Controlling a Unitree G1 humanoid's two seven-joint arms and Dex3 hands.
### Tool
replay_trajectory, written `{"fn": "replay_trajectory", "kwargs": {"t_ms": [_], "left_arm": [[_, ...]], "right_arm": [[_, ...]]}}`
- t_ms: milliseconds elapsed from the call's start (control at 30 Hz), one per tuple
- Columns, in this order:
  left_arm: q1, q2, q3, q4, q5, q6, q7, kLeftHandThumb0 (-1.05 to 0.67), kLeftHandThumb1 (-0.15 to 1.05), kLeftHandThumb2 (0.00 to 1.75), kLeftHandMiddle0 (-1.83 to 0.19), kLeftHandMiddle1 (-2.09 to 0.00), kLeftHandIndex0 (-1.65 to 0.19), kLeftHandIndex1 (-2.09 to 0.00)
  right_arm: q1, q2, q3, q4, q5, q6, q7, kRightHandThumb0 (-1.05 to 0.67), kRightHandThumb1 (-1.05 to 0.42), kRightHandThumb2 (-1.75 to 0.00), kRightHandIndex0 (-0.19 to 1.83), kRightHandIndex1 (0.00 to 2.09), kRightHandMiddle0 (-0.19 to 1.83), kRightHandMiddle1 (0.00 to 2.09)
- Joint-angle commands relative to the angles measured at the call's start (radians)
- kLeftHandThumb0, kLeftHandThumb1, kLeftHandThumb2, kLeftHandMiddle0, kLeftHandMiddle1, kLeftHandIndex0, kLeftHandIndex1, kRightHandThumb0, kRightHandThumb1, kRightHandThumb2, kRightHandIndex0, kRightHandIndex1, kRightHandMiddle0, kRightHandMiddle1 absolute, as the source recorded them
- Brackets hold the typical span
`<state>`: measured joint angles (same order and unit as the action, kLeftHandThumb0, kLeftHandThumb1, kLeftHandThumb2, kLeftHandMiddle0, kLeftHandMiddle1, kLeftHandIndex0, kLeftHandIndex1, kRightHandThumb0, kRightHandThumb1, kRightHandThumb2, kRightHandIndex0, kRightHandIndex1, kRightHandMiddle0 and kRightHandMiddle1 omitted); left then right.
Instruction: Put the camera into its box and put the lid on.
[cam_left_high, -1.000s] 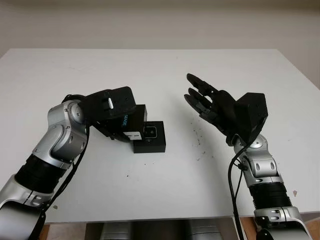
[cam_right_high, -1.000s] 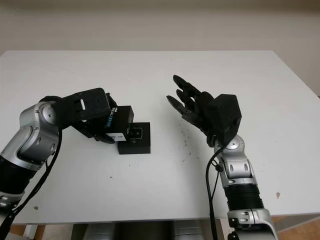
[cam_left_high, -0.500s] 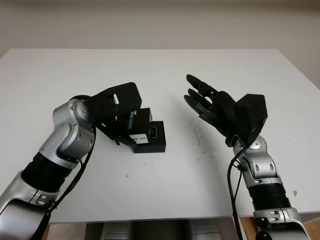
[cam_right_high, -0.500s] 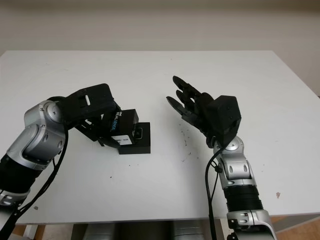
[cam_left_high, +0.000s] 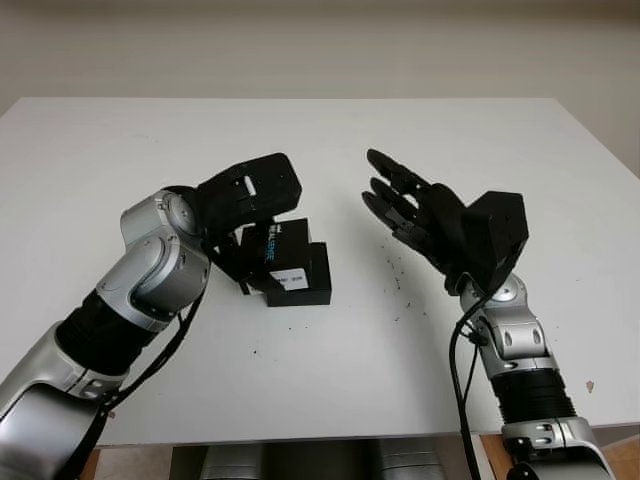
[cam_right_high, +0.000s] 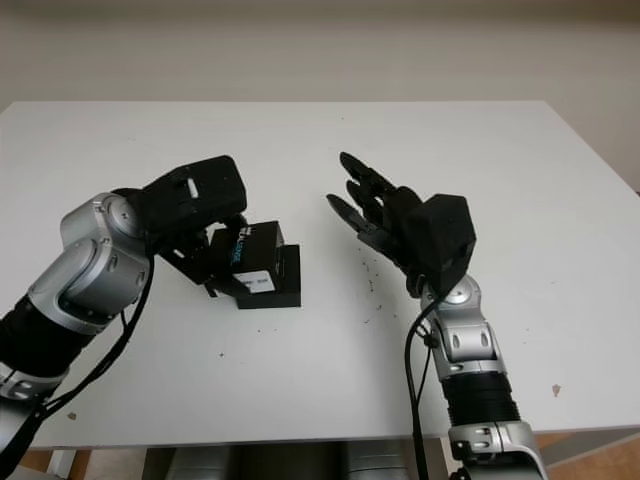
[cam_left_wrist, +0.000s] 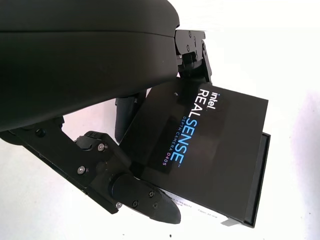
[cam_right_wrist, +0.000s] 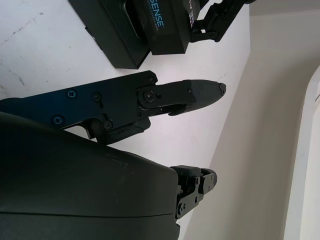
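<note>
Fingers (cam_left_wrist: 145, 202) of the left hand (cam_left_high: 250, 195) are clamped on the RealSense lid (cam_left_high: 275, 255), held skewed over the box (cam_left_high: 305, 285); jamming is risked if lowered crooked, while the right hand (cam_left_high: 425, 220) hangs open nearby.

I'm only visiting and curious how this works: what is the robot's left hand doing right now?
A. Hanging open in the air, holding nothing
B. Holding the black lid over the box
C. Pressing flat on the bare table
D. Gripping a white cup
B: the left hand has its fingers closed on the black lid, which sits partly over the box, while the right hand is open in the air beside it.
</note>
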<state>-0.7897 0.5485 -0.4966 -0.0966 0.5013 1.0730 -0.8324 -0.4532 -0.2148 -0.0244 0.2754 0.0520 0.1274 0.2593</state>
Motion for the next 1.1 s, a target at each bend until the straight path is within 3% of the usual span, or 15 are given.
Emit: {"fn": "replay_trajectory", "kwargs": {"t_ms": [0,100,200,333,567,667,800,1067], "left_arm": [[-0.012,-0.008,-0.007,0.006,-0.018,-0.016,0.006,-0.27,1.05,0.32,-0.22,-2.01,-0.02,-1.76],[-0.012,-0.01,-0.011,0.017,-0.035,-0.035,0.018,-0.27,1.05,0.32,-0.18,-2.02,-0.04,-1.76],[-0.012,-0.011,-0.024,0.026,-0.039,-0.074,0.034,-0.28,1.05,0.33,-0.22,-2.07,-0.12,-1.9],[-0.009,-0.01,-0.046,0.033,-0.02,-0.115,0.06,-0.29,1.05,0.33,-0.19,-1.91,-0.05,-1.79],[0.002,-0.027,-0.055,0.057,-0.024,-0.166,0.078,-0.28,1.05,0.33,-0.24,-1.95,-0.09,-1.8],[-0.002,-0.044,-0.05,0.066,-0.033,-0.148,0.074,-0.28,1.05,0.33,-0.23,-1.93,-0.09,-1.76],[-0.017,-0.066,-0.049,0.082,-0.046,-0.107,0.068,-0.27,1.05,0.34,-0.31,-2.08,-0.11,-1.9],[-0.047,-0.102,-0.028,0.102,-0.095,-0.009,0.081,-0.27,1.05,0.36,-0.4,-2.09,-0.12,-1.99]], "right_arm": [[0.007,0.005,-0.004,-0.002,0.003,-0.004,-0.005,-0.62,-1.05,-0.21,0.14,0.05,0.18,0.06],[0.012,0.008,-0.003,-0.008,0.004,0.0,-0.009,-0.61,-1.05,-0.21,0.13,0.05,0.18,0.06],[0.018,0.007,-0.001,-0.011,0.0,-0.004,-0.012,-0.62,-1.05,-0.21,0.14,0.05,0.19,0.06],[0.023,0.006,-0.001,-0.011,-0.002,-0.007,-0.016,-0.63,-1.05,-0.2,0.14,0.06,0.19,0.06],[0.026,0.014,-0.006,-0.012,0.009,0.001,-0.021,-0.62,-1.05,-0.2,0.14,0.06,0.2,0.06],[0.024,0.013,-0.004,-0.003,0.008,-0.01,-0.019,-0.62,-1.05,-0.2,0.14,0.06,0.2,0.06],[0.023,0.011,-0.001,-0.004,-0.001,-0.013,-0.024,-0.64,-1.05,-0.2,0.15,0.06,0.2,0.06],[0.021,0.014,-0.001,-0.002,0.002,-0.009,-0.025,-0.63,-1.05,-0.2,0.14,0.05,0.19,0.06]]}}
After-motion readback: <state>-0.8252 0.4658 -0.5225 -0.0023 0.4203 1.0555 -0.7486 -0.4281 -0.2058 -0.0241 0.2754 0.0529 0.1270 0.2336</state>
